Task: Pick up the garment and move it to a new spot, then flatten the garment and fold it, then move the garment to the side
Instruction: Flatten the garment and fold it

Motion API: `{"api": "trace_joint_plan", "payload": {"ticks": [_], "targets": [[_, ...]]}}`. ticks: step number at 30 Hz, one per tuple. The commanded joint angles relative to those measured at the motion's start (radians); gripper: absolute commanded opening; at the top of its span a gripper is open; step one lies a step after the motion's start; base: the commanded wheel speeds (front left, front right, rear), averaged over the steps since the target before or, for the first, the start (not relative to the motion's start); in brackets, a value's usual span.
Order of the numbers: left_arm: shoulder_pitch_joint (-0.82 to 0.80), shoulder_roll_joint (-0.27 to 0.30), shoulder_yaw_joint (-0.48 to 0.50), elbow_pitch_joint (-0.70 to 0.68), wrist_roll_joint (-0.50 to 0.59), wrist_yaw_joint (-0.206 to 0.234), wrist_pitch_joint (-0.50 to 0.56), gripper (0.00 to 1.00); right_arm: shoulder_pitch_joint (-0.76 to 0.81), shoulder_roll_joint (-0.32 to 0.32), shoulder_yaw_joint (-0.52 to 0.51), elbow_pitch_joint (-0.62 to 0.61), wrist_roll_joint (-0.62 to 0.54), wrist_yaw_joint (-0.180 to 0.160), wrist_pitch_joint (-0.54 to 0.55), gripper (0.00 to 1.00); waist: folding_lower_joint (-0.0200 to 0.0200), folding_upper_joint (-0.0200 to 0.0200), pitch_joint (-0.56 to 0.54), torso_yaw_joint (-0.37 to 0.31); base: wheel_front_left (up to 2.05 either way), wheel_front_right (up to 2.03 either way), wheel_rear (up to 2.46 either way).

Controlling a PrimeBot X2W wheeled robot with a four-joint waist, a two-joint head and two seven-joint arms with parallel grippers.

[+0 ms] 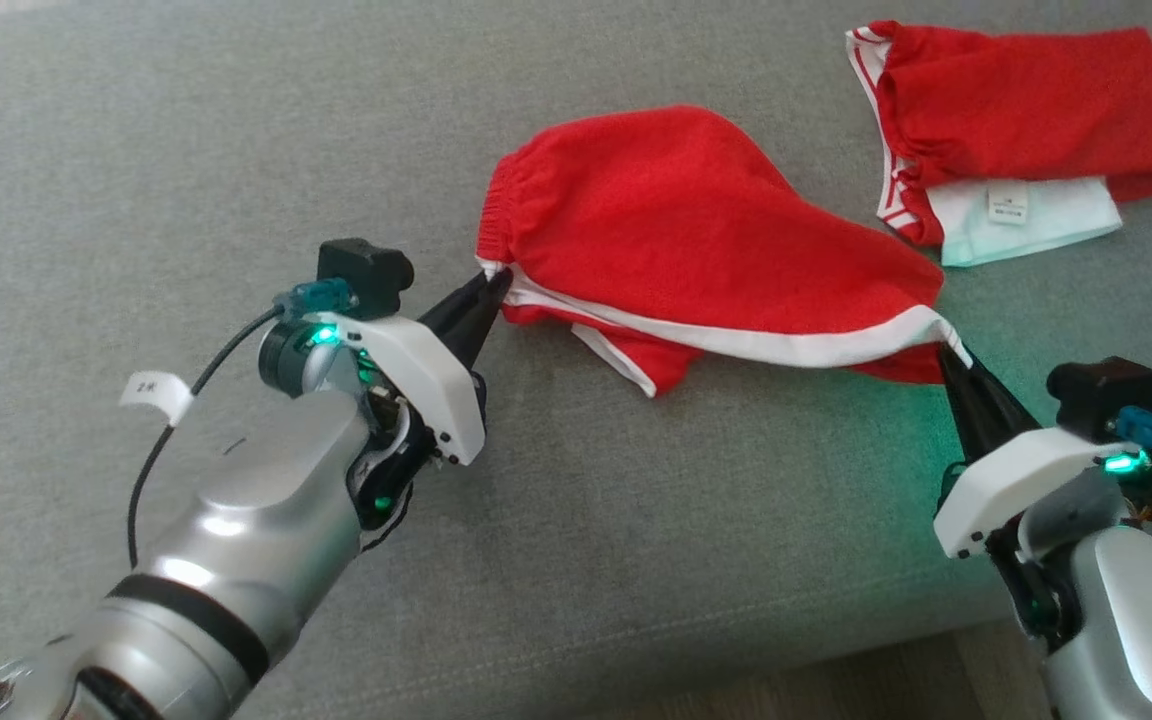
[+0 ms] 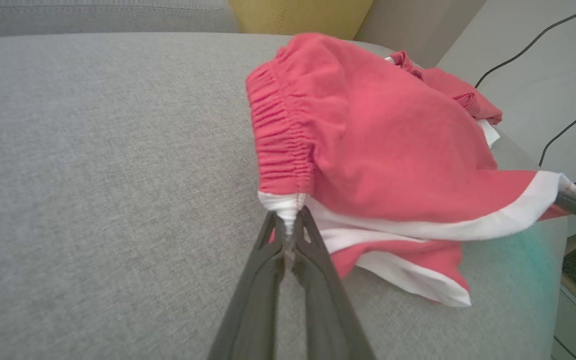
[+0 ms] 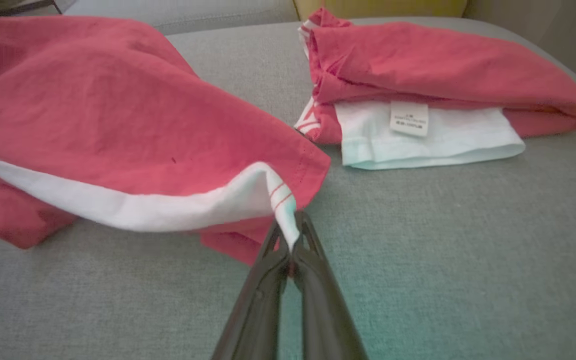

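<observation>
Head view: my left hand (image 1: 498, 284) pinches the waistband corner of the red shorts (image 1: 696, 230). My right hand (image 1: 947, 352) grips their white-trimmed hem.

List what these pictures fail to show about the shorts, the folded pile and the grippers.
1. Print on the label of the folded pile: too small and blurred, right wrist and head views.
2. Lower layers of the red shorts: hidden under their top layer, all views.
3. Most of the folded pile, left wrist view: behind the shorts.
4. How much trim the left gripper and right gripper hold: covered by their own fingers.
</observation>
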Motion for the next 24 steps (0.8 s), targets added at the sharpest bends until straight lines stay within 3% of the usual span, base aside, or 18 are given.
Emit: {"api": "trace_joint_plan", "payload": {"ticks": [1,10,17,24], "targets": [[-0.048,0.031,0.017,-0.027,-0.01,-0.006,-0.014,0.0,-0.034,-0.016,0.022,-0.034,-0.008,-0.001,-0.021,0.0,-0.0001,0.0,-0.013,0.011,0.0,0.0,0.0],[-0.024,0.074,0.002,-0.106,-0.008,-0.006,-0.026,0.0,-0.079,-0.083,0.057,-0.076,-0.004,-0.001,-0.06,0.0,-0.0001,0.0,-0.119,0.084,0.0,0.0,0.0],[-0.025,0.145,0.044,-0.213,0.028,-0.004,-0.026,0.0,-0.186,-0.153,0.113,-0.09,0.009,-0.001,-0.09,0.0,-0.0001,0.0,-0.233,0.143,0.0,0.0,0.0],[-0.064,0.22,0.072,-0.382,0.006,0.051,0.065,0.0,-0.302,-0.204,0.144,-0.106,0.012,-0.001,-0.094,0.0,-0.0001,0.0,-0.315,0.188,0.0,0.0,0.0]]}}
